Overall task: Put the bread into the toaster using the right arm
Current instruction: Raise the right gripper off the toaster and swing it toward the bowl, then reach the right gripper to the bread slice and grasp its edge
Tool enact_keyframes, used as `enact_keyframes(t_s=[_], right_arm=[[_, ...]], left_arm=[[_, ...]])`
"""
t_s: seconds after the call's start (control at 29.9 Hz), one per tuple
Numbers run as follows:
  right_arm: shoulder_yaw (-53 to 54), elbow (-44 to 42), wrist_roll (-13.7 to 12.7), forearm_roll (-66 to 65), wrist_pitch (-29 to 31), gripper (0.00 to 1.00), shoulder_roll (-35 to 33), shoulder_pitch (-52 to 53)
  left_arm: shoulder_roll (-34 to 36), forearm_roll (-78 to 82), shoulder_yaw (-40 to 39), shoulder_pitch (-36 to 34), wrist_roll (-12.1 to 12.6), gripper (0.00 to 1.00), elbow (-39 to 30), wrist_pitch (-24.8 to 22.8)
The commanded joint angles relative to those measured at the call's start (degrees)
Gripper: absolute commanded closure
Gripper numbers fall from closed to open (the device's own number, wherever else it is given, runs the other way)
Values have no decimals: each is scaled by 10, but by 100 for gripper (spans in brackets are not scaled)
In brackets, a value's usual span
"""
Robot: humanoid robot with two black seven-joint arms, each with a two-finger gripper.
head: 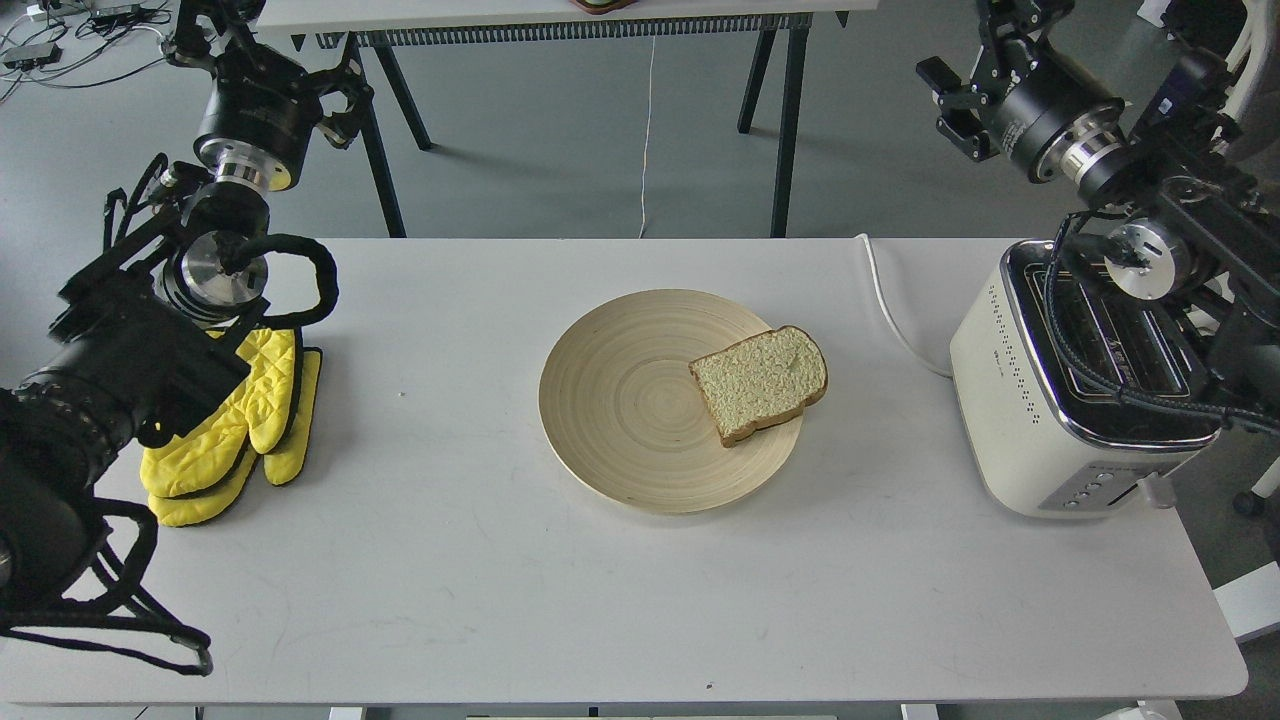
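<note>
The bread [760,383] lies flat on the right side of a round wooden plate [620,400] at the table's middle. The cream-white toaster [1040,420] stands at the table's right end, its chrome top and slots partly covered by my right arm. My right gripper [955,105] is raised behind the table's far right corner, far from the bread and empty; it is too dark to tell its fingers apart. My left gripper [335,105] is raised at the far left, open, holding nothing.
Yellow oven mitts [245,430] lie at the table's left, under my left arm. The toaster's white cord [890,310] runs over the table's far edge. A trestle table [560,20] stands behind.
</note>
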Motion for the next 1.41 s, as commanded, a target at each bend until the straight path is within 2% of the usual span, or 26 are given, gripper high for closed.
enact_keyframes(t_s=[0.0, 0.23, 0.44, 0.6, 0.77, 0.87, 1.17, 1.37], right_arm=[[-57, 30, 0, -79, -31, 2, -9, -6], [-215, 35, -8, -195, -116, 2, 8, -5], [-314, -5, -22, -271, -152, 3, 57, -5], [-373, -23, -25, -295, -169, 13, 77, -5], [-394, -41, -53, -297, -171, 24, 79, -8], [-396, -41, -65, -297, -173, 26, 80, -14], [-396, -72, -64, -295, -175, 29, 95, -37], [-396, -89, -67, -295, -175, 41, 122, -39]], left_arm=[[-1, 0, 0, 0, 0, 0, 0, 0], [-1, 0, 0, 0, 0, 0, 0, 0], [-1, 0, 1, 0, 0, 0, 0, 0], [-1, 0, 1, 0, 1, 0, 0, 0], [-1, 0, 1, 0, 1, 0, 0, 0], [-1, 1, 1, 0, 1, 0, 0, 0], [-2, 0, 1, 0, 1, 0, 0, 0], [-2, 0, 1, 0, 1, 0, 0, 0]])
